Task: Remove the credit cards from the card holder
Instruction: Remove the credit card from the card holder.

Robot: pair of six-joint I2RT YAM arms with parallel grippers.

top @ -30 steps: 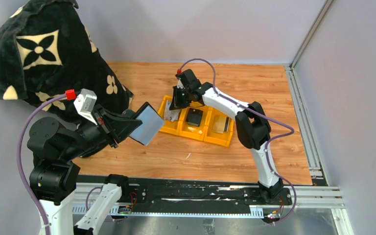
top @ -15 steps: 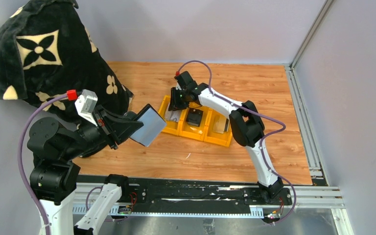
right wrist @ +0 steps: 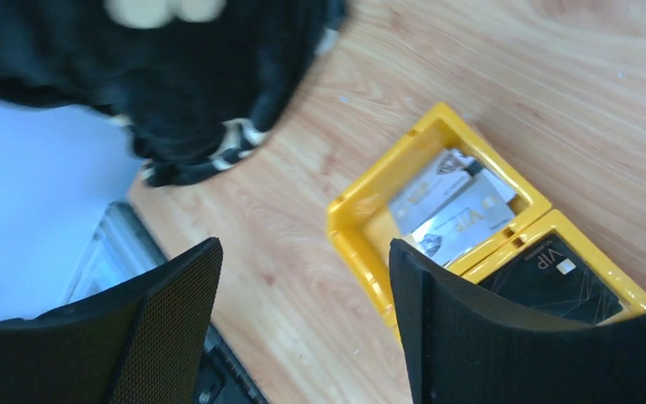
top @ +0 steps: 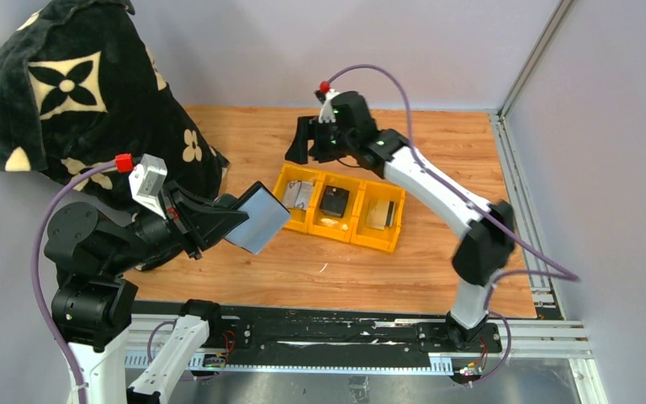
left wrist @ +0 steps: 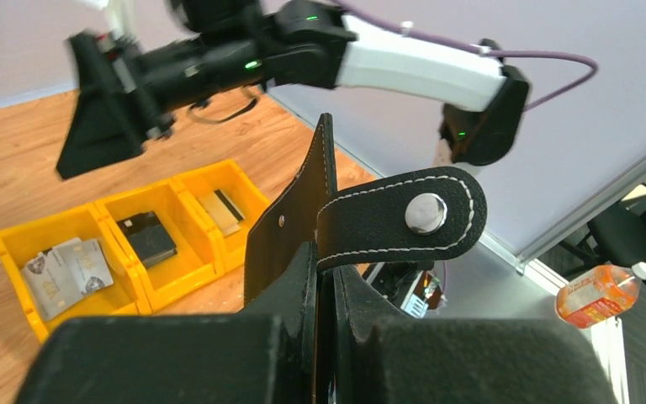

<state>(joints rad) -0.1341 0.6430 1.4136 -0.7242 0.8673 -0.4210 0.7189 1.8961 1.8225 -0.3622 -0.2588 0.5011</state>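
My left gripper is shut on the black card holder and holds it tilted in the air to the left of the bin. In the left wrist view the jaws clamp its lower edge, and its strap tab with a metal snap sticks out to the right. Silvery credit cards lie in the bin's left compartment, and a tan one with a dark stripe lies in the right one. My right gripper hangs open and empty above the bin's left end.
The yellow three-compartment bin sits mid-table, with a flat black piece marked VIP in its middle compartment. A black flower-patterned blanket is heaped at the far left. Grey walls stand behind and to the right.
My right gripper has opened, risen and pulled back from the bin's left compartment, where a silvery card now lies loose. The left arm has barely moved.
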